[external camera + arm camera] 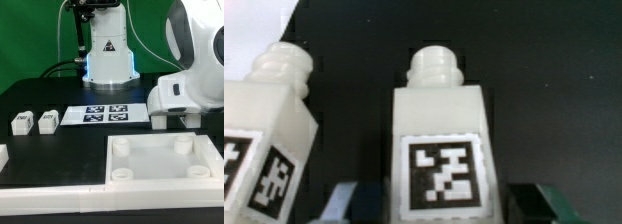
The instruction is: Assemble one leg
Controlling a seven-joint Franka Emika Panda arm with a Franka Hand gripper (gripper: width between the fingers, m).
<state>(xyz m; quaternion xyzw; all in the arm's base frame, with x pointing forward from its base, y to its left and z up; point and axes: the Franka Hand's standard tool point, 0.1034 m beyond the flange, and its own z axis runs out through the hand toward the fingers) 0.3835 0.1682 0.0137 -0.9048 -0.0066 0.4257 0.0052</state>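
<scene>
In the wrist view a white leg (441,120) with a knobbed tip and a black-and-white tag on its face lies on the black table between my fingers. My gripper (452,206) is closed on it, with a dark finger pad on each side against the leg. A second leg (274,120) lies right beside it. In the exterior view two more legs (22,123) (47,122) lie at the left. My gripper's fingers are hidden there behind the arm's white body (180,95), low over the table at the right.
The large white square panel (160,178) with round corner sockets lies at the front. The marker board (105,113) lies mid-table. The robot base (108,50) stands behind it. A white part (3,155) pokes in at the left edge.
</scene>
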